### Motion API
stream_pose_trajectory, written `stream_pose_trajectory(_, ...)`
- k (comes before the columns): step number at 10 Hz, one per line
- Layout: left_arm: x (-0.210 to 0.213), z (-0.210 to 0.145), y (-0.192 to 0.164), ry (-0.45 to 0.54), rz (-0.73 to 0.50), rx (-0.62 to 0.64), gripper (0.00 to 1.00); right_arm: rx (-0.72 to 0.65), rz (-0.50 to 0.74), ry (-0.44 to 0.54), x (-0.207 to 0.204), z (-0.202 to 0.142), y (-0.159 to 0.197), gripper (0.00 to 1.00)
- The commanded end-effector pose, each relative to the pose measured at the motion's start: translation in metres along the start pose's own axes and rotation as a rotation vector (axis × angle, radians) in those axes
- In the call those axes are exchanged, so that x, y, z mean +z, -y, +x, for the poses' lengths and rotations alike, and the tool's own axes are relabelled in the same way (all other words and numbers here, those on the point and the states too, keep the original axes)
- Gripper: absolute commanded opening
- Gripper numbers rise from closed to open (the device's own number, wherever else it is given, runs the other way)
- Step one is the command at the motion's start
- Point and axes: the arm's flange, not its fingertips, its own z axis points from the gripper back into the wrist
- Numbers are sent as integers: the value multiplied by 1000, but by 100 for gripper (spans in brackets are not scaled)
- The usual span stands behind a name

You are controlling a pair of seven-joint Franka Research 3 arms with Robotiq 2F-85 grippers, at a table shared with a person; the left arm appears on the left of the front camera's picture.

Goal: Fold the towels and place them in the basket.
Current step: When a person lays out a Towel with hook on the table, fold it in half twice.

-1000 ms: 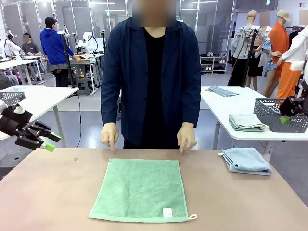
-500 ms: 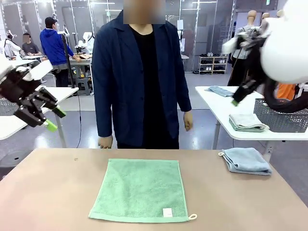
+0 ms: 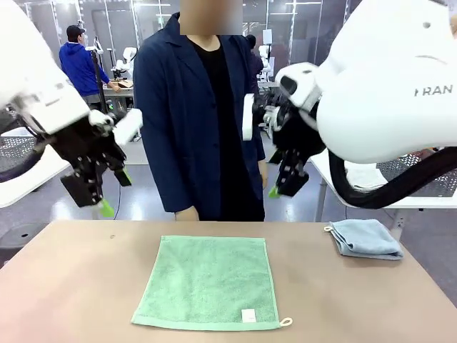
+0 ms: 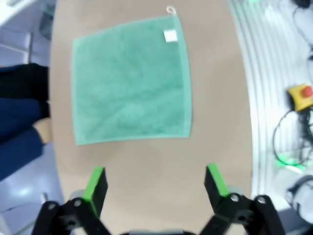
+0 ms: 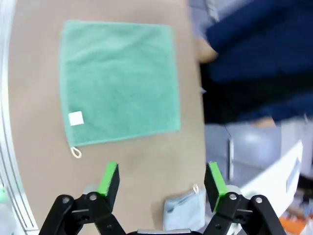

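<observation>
- Terry first: green towel lies flat and unfolded at the centre of the table, with its label and loop at the lower right corner in the front view.
- Right of the frame, near the far edge: blue towel, folded, well apart from the green one.
- Jaws wide apart on both: left gripper and right gripper hold nothing and hang high over the table.
- Container: basket is on the next table, mid right of the front view, mostly behind my right arm. I can't tell what's in it. Neither towel is.
- Risk 1: thin cloth lying flat on the tabletop. A pinch may catch only the hem or drag the cloth, and that would skew the fold.
- Risk 2: person's hand hangs just past the far edge, near the green towel's far corners. A reach there could clip it.
- Risk 3: the basket is off my table, so I judge placing needs a long reach or a handover.
</observation>
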Motion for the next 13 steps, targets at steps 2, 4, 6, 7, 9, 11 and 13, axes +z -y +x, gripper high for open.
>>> stream_pose_trajectory(2,-38,5,2,-172,-29,44,100,121,194,28,-28,-13,-12,100)
stream_pose_trajectory(4,-63,6,16,-275,-8,63,100,163,229,-60,-49,-12,-30,100)
stream_pose_trajectory(6,-72,2,22,-316,22,100,100,140,235,-95,-56,-13,-35,100)
stream_pose_trajectory(7,-73,1,22,-318,21,99,100,111,216,-101,-56,-13,-33,100)
stream_pose_trajectory(9,-69,1,17,-288,-21,72,100,140,246,-65,-59,-14,-37,100)
stream_pose_trajectory(11,-69,1,17,-288,-21,72,100,140,246,-65,-59,-14,-37,100)
stream_pose_trajectory(13,-71,0,18,-283,-20,83,100,136,241,-78,-60,-14,-37,100)
